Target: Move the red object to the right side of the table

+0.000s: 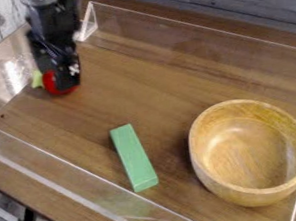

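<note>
While one bowl [251, 149] and one green block [133, 156] lie apart, one red object [59, 83] sits under the end effector [56, 73] — wide open, empty.

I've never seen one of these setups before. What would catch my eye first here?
Probably the black gripper at the far left, pointing down with its jaws open right over the small red object, which it partly hides. Next, the big wooden bowl at the near right, and the green block lying flat near the middle front of the table.

green block [133, 156]: lying flat | wooden bowl [251, 150]: upright, right of it
</note>
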You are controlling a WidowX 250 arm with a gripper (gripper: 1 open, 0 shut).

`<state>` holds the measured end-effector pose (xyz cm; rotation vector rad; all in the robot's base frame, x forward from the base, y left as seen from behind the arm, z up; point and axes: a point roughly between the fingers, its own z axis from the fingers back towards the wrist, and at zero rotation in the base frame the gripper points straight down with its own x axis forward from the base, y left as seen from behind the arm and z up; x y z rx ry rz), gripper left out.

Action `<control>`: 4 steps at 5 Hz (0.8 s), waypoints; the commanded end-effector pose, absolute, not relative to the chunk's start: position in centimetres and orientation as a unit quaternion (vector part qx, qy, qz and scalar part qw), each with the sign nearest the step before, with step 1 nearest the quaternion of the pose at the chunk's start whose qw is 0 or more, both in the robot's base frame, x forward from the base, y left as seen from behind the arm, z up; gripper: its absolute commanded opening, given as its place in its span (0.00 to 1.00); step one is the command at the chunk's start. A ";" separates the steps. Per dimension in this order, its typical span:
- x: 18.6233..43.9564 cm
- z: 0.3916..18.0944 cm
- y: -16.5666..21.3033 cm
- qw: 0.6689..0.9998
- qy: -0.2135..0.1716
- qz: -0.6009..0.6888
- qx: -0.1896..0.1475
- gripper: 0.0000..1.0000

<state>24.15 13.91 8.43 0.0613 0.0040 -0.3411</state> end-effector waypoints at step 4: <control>26.6 8.4 18.9 0.982 -0.076 -0.174 0.015 1.00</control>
